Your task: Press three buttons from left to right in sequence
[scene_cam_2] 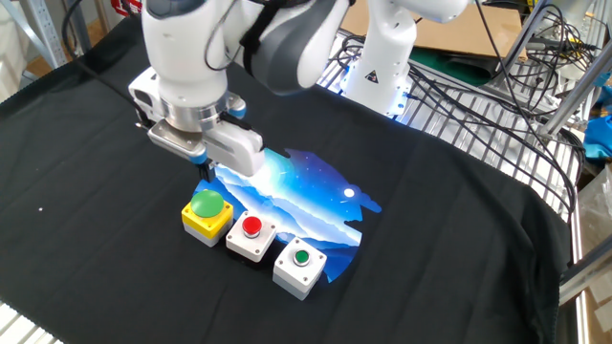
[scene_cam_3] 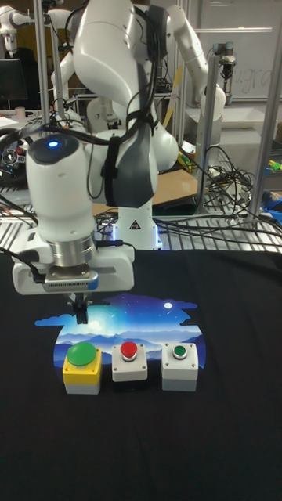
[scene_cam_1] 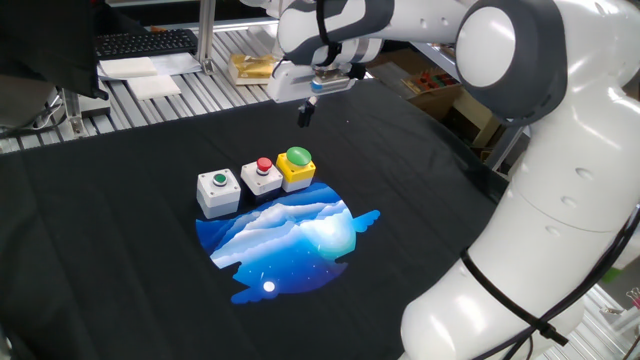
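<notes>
Three box switches stand in a row on the black cloth. In one fixed view they read left to right: a grey box with a small green button (scene_cam_1: pixel 218 191), a grey box with a red button (scene_cam_1: pixel 263 175), and a yellow box with a large green dome (scene_cam_1: pixel 297 167). My gripper (scene_cam_1: pixel 305 115) hangs in the air above the yellow box, touching no button. Its dark fingertips (scene_cam_3: pixel 81 313) are pressed together and hold nothing. In the tall fixed view it hovers above the green dome (scene_cam_3: pixel 81 355). The other fixed view shows the gripper (scene_cam_2: pixel 206 172) above the yellow box (scene_cam_2: pixel 207 215).
A blue mountain-print patch (scene_cam_1: pixel 285 235) lies on the cloth beside the boxes. At the back stand a metal slat surface (scene_cam_1: pixel 180 80) with a keyboard (scene_cam_1: pixel 145 43), papers and a yellow packet (scene_cam_1: pixel 254 68). The robot's white body (scene_cam_1: pixel 540 200) fills the right side.
</notes>
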Available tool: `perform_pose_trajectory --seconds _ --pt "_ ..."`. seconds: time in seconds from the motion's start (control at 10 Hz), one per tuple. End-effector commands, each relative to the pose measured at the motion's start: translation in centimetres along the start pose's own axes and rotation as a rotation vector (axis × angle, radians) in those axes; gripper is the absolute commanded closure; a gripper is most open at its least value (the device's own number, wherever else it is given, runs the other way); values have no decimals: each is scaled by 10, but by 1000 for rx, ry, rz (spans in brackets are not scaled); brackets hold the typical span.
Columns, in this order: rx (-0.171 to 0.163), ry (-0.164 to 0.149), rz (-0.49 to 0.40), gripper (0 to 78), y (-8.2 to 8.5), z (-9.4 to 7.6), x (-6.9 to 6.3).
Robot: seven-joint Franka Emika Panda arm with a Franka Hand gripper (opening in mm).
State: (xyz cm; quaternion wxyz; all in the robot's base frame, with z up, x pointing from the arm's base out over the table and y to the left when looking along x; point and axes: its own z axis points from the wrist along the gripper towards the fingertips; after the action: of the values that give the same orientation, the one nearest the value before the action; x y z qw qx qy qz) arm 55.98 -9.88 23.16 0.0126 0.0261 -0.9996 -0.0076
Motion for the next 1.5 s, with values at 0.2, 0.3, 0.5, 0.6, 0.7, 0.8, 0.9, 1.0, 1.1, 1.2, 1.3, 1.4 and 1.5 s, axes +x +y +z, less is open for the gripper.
perform_pose_trajectory --seconds 0.2,0.3,0.5,0.6,0.7,0.8,0.9,1.0,1.1,1.2,1.3,1.4,1.5 --pt "34 25 16 776 0 -2 -1" --pt "39 52 34 776 0 -2 -1" --pt "35 77 53 776 0 -2 -1" --pt "35 77 53 776 0 -2 -1" --pt "56 77 74 776 0 2 -2" --pt "95 73 106 776 1 9 -3" --pt "116 60 135 776 0 19 -4" --pt "110 50 150 776 -1 28 -6" --pt "109 47 149 776 -3 35 -7" --pt "106 49 145 776 -3 41 -8" --pt "98 54 131 776 -6 57 -10" --pt "73 54 118 776 -8 65 -9" --pt "40 55 116 776 -9 68 -9"
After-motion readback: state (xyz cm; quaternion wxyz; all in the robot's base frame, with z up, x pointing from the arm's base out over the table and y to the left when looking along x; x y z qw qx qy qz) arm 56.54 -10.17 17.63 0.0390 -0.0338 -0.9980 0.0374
